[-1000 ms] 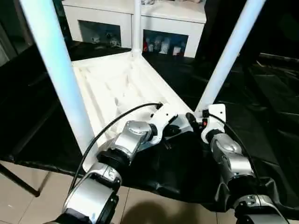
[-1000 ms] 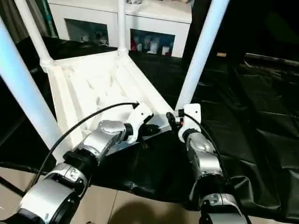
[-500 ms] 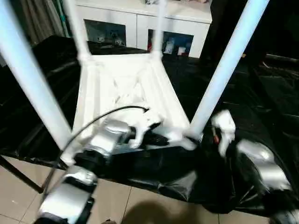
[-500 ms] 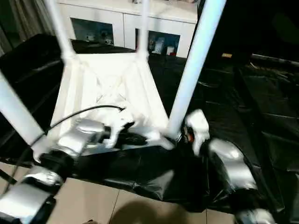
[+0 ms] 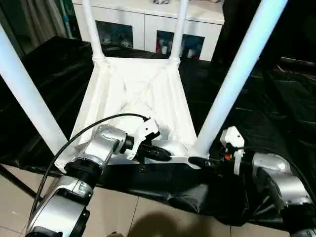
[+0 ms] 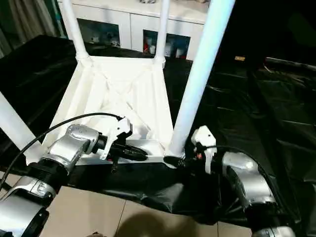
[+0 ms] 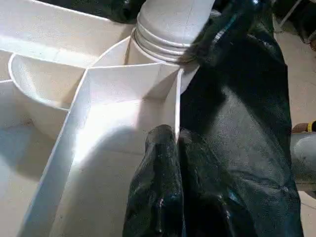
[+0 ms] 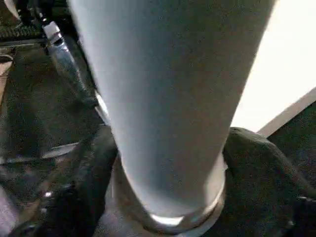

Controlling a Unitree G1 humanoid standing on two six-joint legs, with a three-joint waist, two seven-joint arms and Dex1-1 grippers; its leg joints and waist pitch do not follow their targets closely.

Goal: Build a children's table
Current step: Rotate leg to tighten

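The robot's left gripper, two black fingers pinched on the thin near rim of the upturned white plastic children's table, steadies it on the black-covered work table. At the near right corner, the right gripper clasps the base of a long white tapered tube leg.

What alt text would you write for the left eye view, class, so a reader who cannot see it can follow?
An upside-down white children's table lies on a black-covered work table, its four legs pointing up. The left gripper is shut on the table's near rim, and the right gripper straddles the base of the near right leg. A white cabinet stands behind.
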